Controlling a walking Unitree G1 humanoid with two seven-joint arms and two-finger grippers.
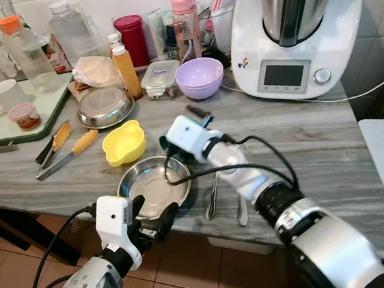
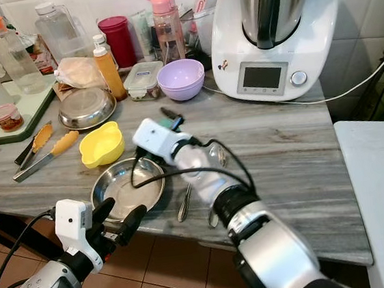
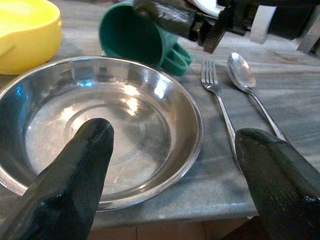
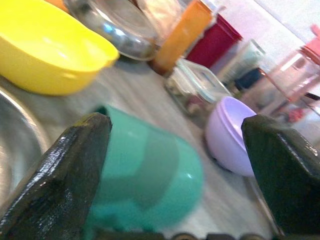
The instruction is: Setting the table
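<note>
Closest to me, at the near edge of the grey marble counter (image 1: 331,164), my left gripper (image 1: 153,220) hangs with its two black fingers (image 3: 75,185) spread wide, one tip over the rim of the steel bowl (image 1: 154,184) and the other out past its edge. Nothing is between them. That bowl sits upright right at the counter's front edge.

Just beside the bowl, on its right, a fork (image 3: 220,107) and a spoon (image 3: 247,80) lie side by side, handles pointing toward me.

My right gripper (image 4: 175,165) reaches across the counter to a green cup (image 4: 145,175) lying on its side just behind the bowl, touching or nearly touching its far rim, mouth toward the bowl. My fingers (image 4: 65,170) stand wide on either side of the cup; I cannot tell whether they touch it.

To the left of the cup a yellow bowl (image 1: 124,141) sits near the steel bowl. Farther back stand a lilac bowl (image 1: 199,77), a second steel dish (image 1: 105,106), an orange bottle (image 1: 126,70) and a white kitchen machine (image 1: 293,30). Tongs (image 1: 66,152) lie to the left.
</note>
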